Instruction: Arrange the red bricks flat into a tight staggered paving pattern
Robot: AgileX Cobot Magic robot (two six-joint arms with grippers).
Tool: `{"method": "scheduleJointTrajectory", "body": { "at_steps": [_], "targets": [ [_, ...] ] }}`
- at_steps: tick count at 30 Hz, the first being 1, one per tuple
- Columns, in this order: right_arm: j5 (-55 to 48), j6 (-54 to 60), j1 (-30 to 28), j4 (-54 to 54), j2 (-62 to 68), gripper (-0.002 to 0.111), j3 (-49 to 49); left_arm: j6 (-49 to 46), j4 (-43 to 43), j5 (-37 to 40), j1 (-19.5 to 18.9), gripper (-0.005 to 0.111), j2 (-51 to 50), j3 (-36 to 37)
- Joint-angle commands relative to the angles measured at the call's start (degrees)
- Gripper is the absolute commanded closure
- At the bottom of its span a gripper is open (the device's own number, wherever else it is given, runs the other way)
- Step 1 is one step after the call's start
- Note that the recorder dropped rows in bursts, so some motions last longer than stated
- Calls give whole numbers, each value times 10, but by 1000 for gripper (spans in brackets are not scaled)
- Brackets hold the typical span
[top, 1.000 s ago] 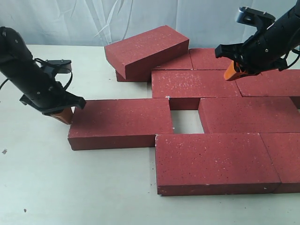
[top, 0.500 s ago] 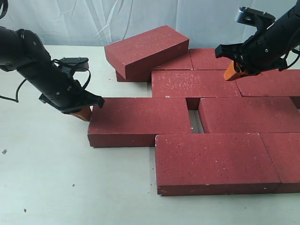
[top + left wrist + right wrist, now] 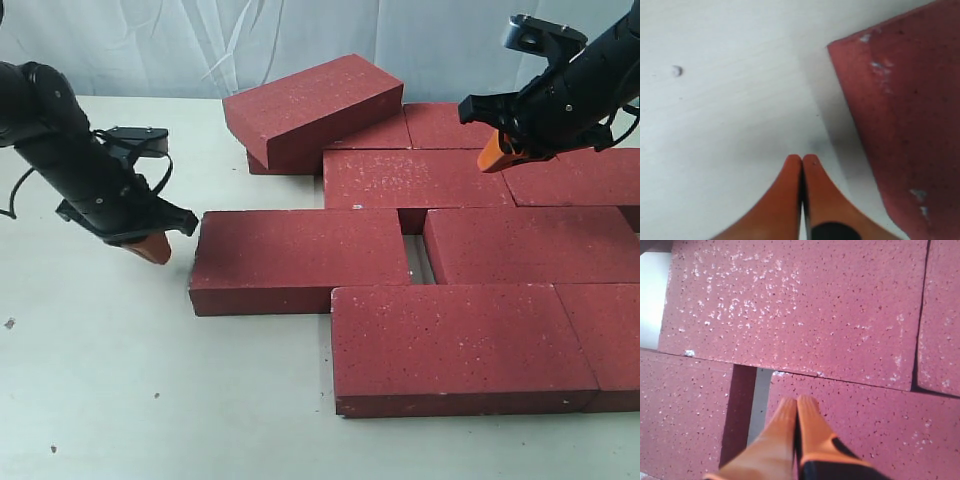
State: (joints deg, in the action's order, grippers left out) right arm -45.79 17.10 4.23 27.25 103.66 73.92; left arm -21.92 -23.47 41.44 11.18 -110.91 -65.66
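Bricks (image 3: 520, 245) are lying flat on the white table (image 3: 100, 380), packed in rows that are sitting off-step from each other. One tilted brick (image 3: 312, 105) at the back is leaning on top of another one, with one end up. The left brick (image 3: 300, 258) in the middle row is lying flat, and a thin gap (image 3: 415, 255) is showing between it and its neighbour. The left claw (image 3: 150, 247) is pointing down at the table just beside the end of that brick, not touching it. Its orange fingers (image 3: 785, 200) are pressing together and holding nothing. The right claw (image 3: 492, 155) is hanging over the back bricks. Its fingers (image 3: 777, 440) are squeezing together too, with nothing between them.
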Motion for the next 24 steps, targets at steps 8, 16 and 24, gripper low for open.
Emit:
{"method": "scheduleJointTrajectory", "body": {
  "at_steps": [8,16,24],
  "targets": [
    [1,4,-1,-2,0,109,-1,-14,-76,-5,58,107,-34,-1],
    [1,4,-1,-2,0,109,-1,-66,-138,-10,76,107,-40,-12],
    [1,4,-1,-2,0,109,-1,-89,-150,-6,89,107,-40,-15]
  ]
}}
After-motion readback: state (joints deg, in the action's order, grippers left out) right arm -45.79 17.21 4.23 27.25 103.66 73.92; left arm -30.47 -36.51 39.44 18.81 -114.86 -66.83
